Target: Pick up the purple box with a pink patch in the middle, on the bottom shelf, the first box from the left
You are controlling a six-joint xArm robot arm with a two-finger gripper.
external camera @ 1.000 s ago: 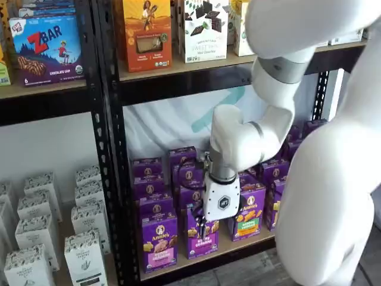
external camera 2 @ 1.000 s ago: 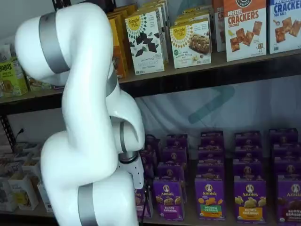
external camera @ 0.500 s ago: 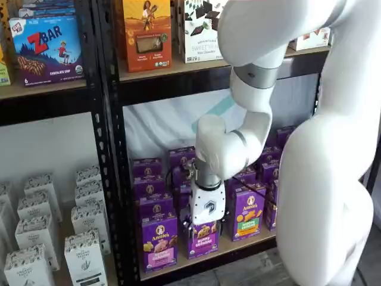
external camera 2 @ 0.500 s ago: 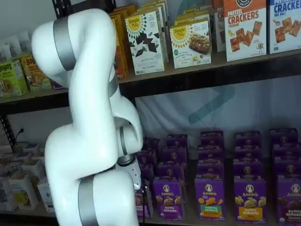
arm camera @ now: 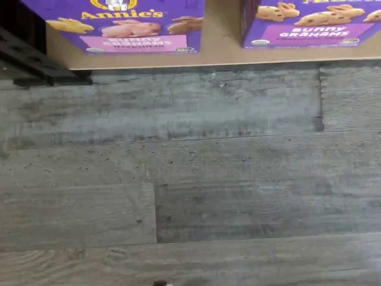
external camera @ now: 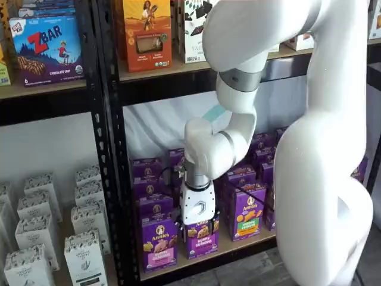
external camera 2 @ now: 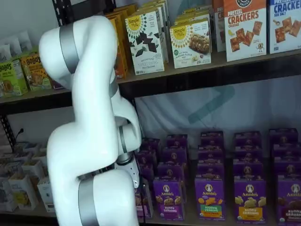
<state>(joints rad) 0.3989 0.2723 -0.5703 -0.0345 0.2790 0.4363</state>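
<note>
The purple box (external camera: 159, 243) with a pink band stands upright at the front left of the bottom shelf (external camera: 241, 243). The wrist view shows its lower front with the pink band (arm camera: 128, 27) on the tan board (arm camera: 223, 42). In a shelf view the arm hides nearly all of it, leaving a sliver (external camera 2: 140, 201). My gripper (external camera: 199, 225) hangs in front of the neighbouring Bunny Grahams box (external camera: 202, 239), just right of the purple box and not touching it. Its fingers stand wide open. It holds nothing that I can see.
A black perforated upright (external camera: 113, 179) stands just left of the purple box. More purple Annie's boxes fill the shelf, one with a green-and-orange patch (external camera: 247, 213). White boxes (external camera: 83, 256) sit in the left bay. Grey wood floor (arm camera: 190, 167) lies below the shelf edge.
The arm has swung left. The gripper has moved left along the front row, from near the green-and-orange box to the Bunny Grahams box beside the purple box.
</note>
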